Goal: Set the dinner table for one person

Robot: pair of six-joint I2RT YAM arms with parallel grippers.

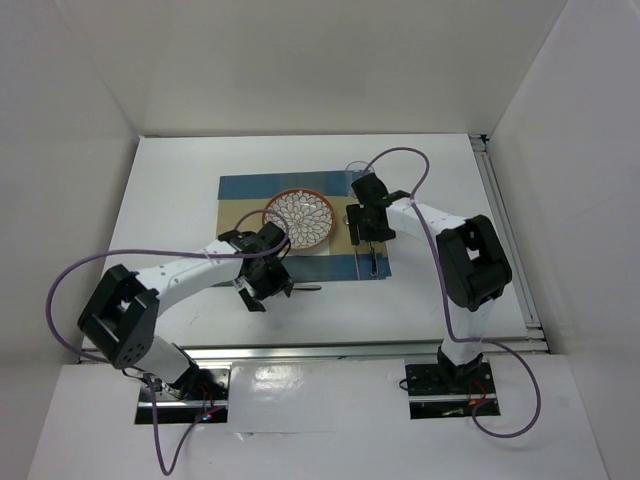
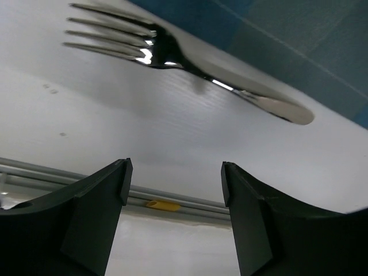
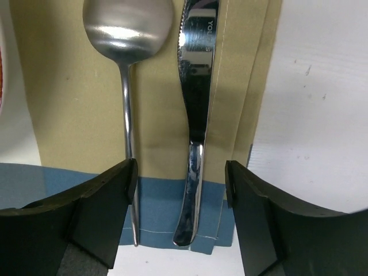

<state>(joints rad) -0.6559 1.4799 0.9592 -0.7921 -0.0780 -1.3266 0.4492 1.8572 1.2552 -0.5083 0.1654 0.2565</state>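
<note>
On the large flat white dinner table (image 1: 180, 190), the shiny steel fork (image 2: 190, 70) lies off the blue-and-tan rectangular cloth placemat (image 1: 240, 188), just beside its near edge, with its long axis running roughly along that edge. The left gripper (image 2: 175, 175) is much the nearer one. Its fingers are spread and hold nothing, and the fork lies just ahead of them, tines to one side and handle to the other. The gap between the fingers runs almost along the fork rather than across it, so the wrist probably needs a turn before a pinch on the handle would work. The left arm reaches in low from its base, elbow out, forearm aimed at the placemat's near edge. The right gripper (image 3: 181, 169) hangs over the placemat's right side, also spread and empty. The steel table knife (image 3: 195, 86) lies flat between its fingers, the steel spoon (image 3: 127, 26) beside that, and the round orange-rimmed patterned plate (image 1: 298, 218) sits mid-placemat.
</note>
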